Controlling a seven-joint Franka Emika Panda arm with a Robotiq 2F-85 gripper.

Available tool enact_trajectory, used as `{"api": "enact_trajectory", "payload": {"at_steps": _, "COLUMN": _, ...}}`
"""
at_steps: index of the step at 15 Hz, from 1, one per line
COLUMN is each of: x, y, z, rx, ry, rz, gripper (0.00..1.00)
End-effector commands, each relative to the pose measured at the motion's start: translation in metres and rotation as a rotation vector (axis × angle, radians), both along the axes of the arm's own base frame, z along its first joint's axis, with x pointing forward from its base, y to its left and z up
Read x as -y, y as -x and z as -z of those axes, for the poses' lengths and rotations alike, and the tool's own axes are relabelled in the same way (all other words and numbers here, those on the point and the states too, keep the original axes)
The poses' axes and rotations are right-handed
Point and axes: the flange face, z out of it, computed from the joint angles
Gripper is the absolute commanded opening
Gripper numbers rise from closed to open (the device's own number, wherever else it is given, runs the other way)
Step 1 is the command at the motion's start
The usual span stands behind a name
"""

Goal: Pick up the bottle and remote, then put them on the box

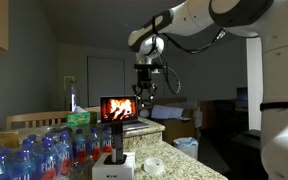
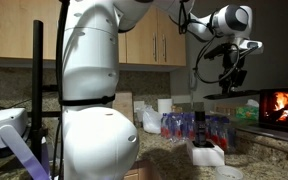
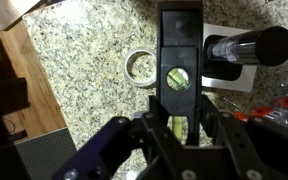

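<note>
As the tabletop (image 3: 74,60) carries the box (image 3: 224,84) below you, your jaws are clenched mid-body on the remote (image 3: 179,40), above it. The bottle (image 3: 249,48) sits on the box. Remote's likely rigid, light, slick: keep that central grip.

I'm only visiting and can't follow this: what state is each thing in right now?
gripper: shut on the remote, up in the air.
remote: held, hanging above the counter, not yet on the box.
bottle: resting on the box.
box: carrying the bottle only.
tape roll: lying flat on the counter.
screen: on, showing a fire.
</note>
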Motion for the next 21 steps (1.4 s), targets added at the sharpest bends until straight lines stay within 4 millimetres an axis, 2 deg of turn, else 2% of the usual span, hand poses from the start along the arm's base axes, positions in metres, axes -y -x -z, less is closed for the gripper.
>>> {"api": "enact_trajectory", "payload": {"at_steps": 1, "x": -0.018, "y": -0.003, "z": -0.006, "rx": 0.011, "ry": 0.014, "rz": 0.003, "gripper": 0.19}}
{"api": "enact_trajectory", "payload": {"at_steps": 2, "x": -0.032, "y": -0.006, "z": -0.009, "rx": 0.014, "ry": 0.018, "rz": -0.011, "gripper": 0.19}}
{"api": "enact_trajectory", "payload": {"at_steps": 8, "x": -0.143, "y": -0.037, "z": -0.002, "rx": -0.004, "ry": -0.023, "rz": -0.156, "gripper": 0.19}}
{"api": "enact_trajectory", "payload": {"at_steps": 10, "x": -0.167, "y": -0.047, "z": 0.006, "rx": -0.028, "ry": -0.026, "rz": -0.170, "gripper": 0.19}}
{"api": "enact_trajectory", "payload": {"at_steps": 13, "x": -0.179, "y": -0.054, "z": 0.019, "rx": -0.111, "ry": -0.072, "rz": -0.199, "gripper": 0.19}}
{"api": "enact_trajectory", "payload": {"at_steps": 15, "x": -0.180, "y": -0.050, "z": 0.023, "rx": -0.179, "ry": -0.084, "rz": -0.181, "gripper": 0.19}}
{"api": "enact_trajectory", "payload": {"at_steps": 18, "x": -0.181, "y": -0.033, "z": 0.018, "rx": -0.234, "ry": -0.085, "rz": -0.133, "gripper": 0.19}}
{"api": "enact_trajectory", "payload": {"at_steps": 21, "x": -0.190, "y": -0.017, "z": 0.011, "rx": -0.235, "ry": -0.075, "rz": -0.077, "gripper": 0.19}}
